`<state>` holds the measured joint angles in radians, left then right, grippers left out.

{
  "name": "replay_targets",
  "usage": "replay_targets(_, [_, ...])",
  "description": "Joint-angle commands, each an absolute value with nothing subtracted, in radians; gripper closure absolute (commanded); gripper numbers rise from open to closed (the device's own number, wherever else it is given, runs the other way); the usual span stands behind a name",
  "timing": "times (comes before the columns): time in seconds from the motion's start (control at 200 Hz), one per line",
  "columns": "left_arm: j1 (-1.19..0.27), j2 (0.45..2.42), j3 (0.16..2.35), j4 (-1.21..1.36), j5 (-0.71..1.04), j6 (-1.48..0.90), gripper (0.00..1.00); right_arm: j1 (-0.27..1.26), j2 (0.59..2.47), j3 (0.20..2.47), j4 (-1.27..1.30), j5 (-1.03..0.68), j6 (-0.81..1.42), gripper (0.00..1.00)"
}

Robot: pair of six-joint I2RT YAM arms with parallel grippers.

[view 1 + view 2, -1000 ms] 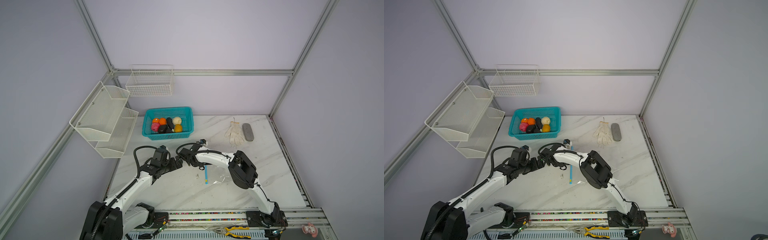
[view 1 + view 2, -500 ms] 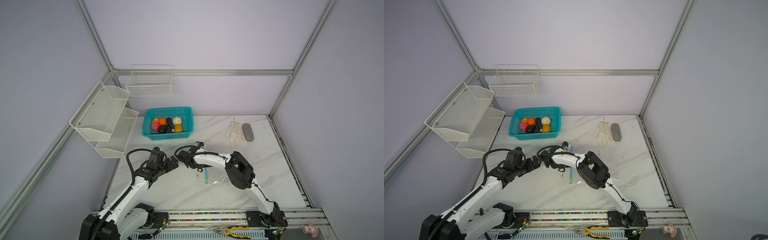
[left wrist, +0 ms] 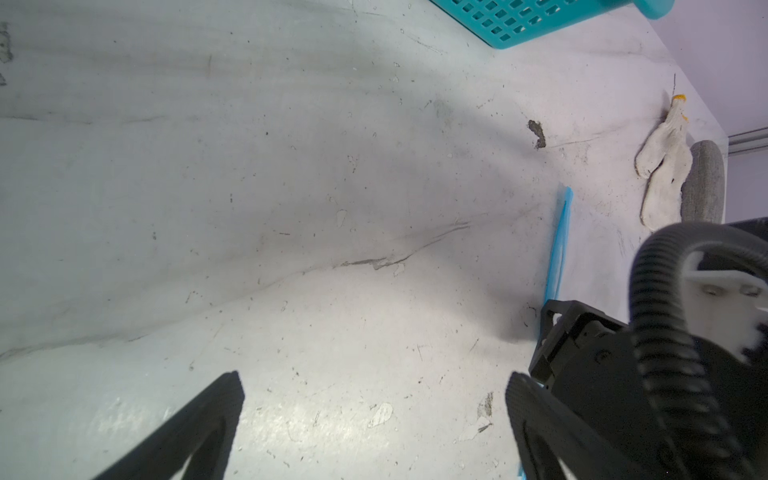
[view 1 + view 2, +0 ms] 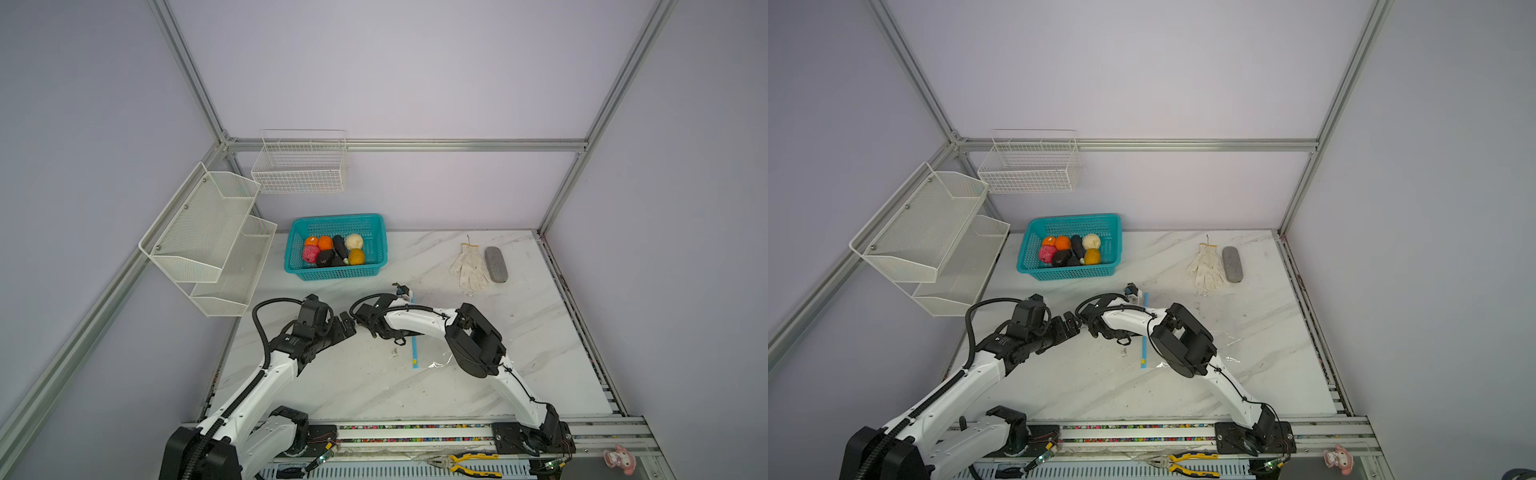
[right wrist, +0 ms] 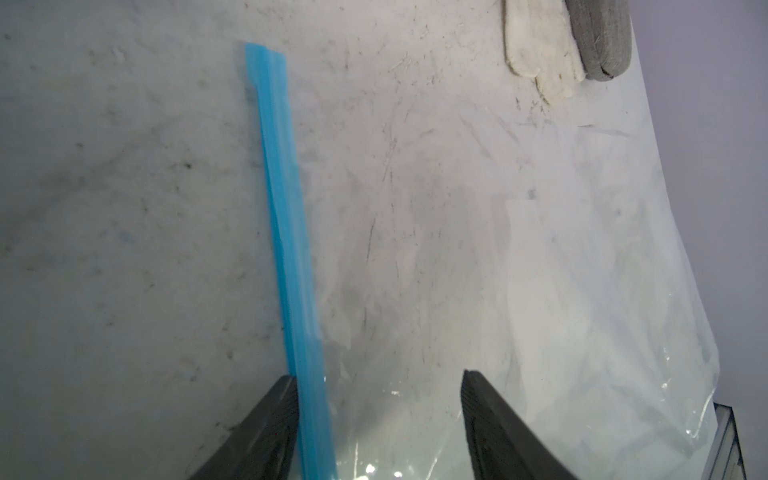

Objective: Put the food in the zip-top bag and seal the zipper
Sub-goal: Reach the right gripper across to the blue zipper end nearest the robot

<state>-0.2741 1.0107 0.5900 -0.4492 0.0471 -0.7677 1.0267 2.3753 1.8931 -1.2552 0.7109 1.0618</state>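
The food, orange, pink, cream and yellow balls with dark pieces, lies in a teal basket at the back. The clear zip-top bag lies flat on the marble under my right arm. Its light-blue zipper runs front to back. My right gripper is low over the bag mouth, open, with the zipper just inside one finger. My left gripper is wide open over bare marble beside it.
A white glove and a grey oblong case lie at the back right. White wire shelves hang on the left wall and a wire basket on the back wall. Pliers lie on the front rail.
The left arm's elbow has dropped and swung left while its gripper stayed near the right wrist. The right wrist has edged slightly left over the bag mouth.
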Motion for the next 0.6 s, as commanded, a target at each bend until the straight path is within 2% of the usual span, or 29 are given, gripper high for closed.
replay_targets(0.0, [-0.265,1.015,0.545,-0.424,0.047,-0.769,0.0,1.032,2.379,1.884,-1.307,0.744,1.118,0.38])
replay_targets(0.21, [-0.264,1.014,0.537,-0.421,0.052,-0.767,0.0,1.033,2.375,1.866,-1.313,0.757,1.142,0.48])
replay_targets(0.49, [-0.264,1.014,0.535,-0.415,0.055,-0.764,0.0,1.033,2.378,1.789,-1.295,0.769,1.19,0.54])
replay_targets(0.595, [-0.264,1.014,0.532,-0.415,0.056,-0.763,0.0,1.033,2.384,1.769,-1.294,0.778,1.214,0.61])
